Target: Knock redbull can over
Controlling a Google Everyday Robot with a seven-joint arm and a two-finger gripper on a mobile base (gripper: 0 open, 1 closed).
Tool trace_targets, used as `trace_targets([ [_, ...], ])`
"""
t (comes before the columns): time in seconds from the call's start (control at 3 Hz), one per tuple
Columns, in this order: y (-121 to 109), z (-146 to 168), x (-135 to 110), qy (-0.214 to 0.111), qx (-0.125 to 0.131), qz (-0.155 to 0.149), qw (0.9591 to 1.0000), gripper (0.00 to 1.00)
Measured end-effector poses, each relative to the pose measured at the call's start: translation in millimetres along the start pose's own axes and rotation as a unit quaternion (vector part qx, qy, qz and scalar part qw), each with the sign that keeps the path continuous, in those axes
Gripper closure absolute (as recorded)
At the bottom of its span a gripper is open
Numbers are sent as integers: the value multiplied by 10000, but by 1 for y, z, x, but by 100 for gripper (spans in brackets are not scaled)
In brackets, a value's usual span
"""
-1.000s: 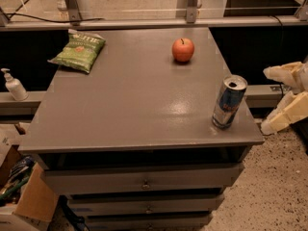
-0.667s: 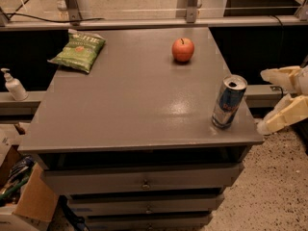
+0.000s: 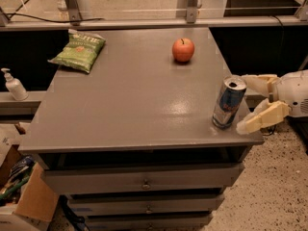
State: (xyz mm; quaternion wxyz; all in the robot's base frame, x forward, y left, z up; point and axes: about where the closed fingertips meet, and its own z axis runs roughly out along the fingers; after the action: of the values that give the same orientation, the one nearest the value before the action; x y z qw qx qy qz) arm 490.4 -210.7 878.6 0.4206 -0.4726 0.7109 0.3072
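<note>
We're looking at the grey worktop (image 3: 125, 109), and the redbull can (image 3: 229, 102) stands on its base at the front right corner, close to both the right edge and the front edge. Its silver top with the pull-tab faces up, and the blue-and-silver side faces us.

In from the right comes the end effector (image 3: 242, 103), level with the can and just beside it. It's released, with its 2 pale fingers (image 3: 263, 118) spread wide. 1 finger reaches toward the can's rim, and the other sits low by the can's base, over the worktop's corner. We cannot tell whether either fingertip touches the metal, but nothing is held between them.

Further back on the worktop, the red apple (image 3: 183, 49) sits upright, well apart from the can. Over at the back left corner lies a green chip bag (image 3: 78, 51), flat on its side.

Below the top we can see 3 drawer fronts (image 3: 144, 179), all closed. Off to the left, a white pump bottle (image 3: 13, 84) stands on a low ledge, and a cardboard box (image 3: 29, 198) sits on the floor beside the drawers.
</note>
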Motion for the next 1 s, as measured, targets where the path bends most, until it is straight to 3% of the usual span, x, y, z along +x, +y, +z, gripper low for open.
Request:
trace_targets([
  [1.0,23,101,-43,-508,-697,-120,9962,0],
])
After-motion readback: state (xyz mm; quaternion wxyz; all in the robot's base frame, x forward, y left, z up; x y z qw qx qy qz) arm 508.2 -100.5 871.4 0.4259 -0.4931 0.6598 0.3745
